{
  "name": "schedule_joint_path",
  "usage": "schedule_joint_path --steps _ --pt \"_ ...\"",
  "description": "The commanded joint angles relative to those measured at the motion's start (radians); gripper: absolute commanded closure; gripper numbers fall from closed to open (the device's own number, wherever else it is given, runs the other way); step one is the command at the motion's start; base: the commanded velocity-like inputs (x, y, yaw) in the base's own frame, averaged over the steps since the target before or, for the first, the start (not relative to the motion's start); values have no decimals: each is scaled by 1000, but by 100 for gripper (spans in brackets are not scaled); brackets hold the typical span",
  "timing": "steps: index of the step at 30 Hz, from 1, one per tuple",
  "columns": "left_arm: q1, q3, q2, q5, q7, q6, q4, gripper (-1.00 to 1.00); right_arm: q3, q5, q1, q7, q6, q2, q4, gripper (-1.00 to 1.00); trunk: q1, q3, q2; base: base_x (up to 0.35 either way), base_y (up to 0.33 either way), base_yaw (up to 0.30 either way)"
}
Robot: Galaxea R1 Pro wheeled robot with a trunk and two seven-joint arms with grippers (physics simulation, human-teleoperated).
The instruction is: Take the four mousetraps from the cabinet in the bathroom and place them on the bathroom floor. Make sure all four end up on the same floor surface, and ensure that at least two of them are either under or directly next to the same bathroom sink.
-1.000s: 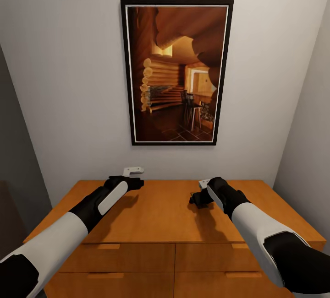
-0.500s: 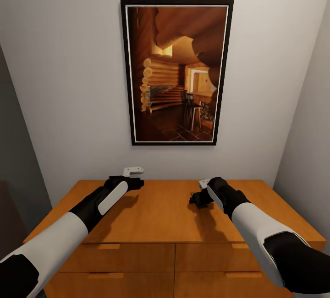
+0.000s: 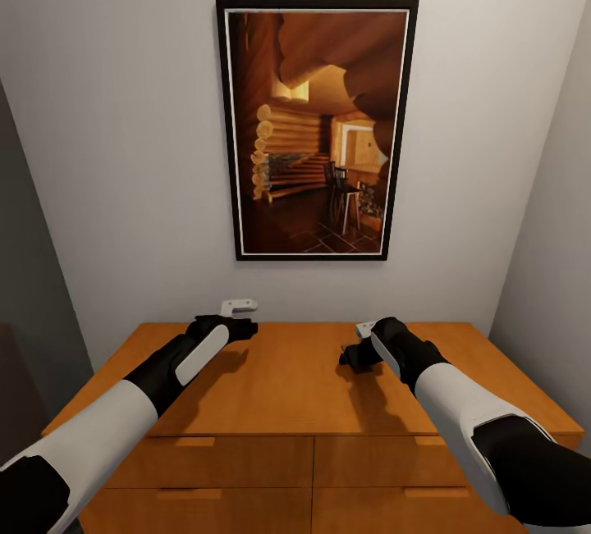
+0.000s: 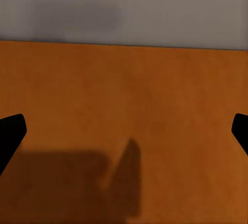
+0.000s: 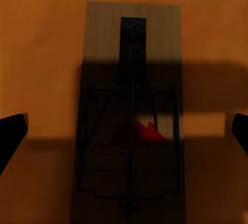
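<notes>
The right gripper [image 5: 124, 131] hangs wide open over a mousetrap [image 5: 129, 126] lying flat on the cabinet [image 3: 304, 386] top, holding nothing. It looks ready to go down and pinch the board (not the wire). The left gripper [image 4: 124, 131] is open too, over bare wood. The drawers [image 3: 246, 462] are closed, so I can't see inside.

Left arm [image 3: 123, 415] and right arm [image 3: 468, 411]: smooth white forearm shells, matte black elbow and wrist segments, each wrist bearing a white oval panel. Small white bracket above each wrist. Black, tapered fingers [image 4: 10, 136].
</notes>
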Motion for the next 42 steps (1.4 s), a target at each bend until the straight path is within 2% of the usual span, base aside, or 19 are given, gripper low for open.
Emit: schedule_joint_path --steps 1,42 --pt "-2 -5 1 11 10 0 -2 -100 10 -2 0 -2 3 -1 3 -100 0 -2 -1 0 0 0" --pt "-2 -4 0 11 10 0 -2 -100 11 -3 0 -5 3 -1 3 -100 0 -2 -1 0 0 0"
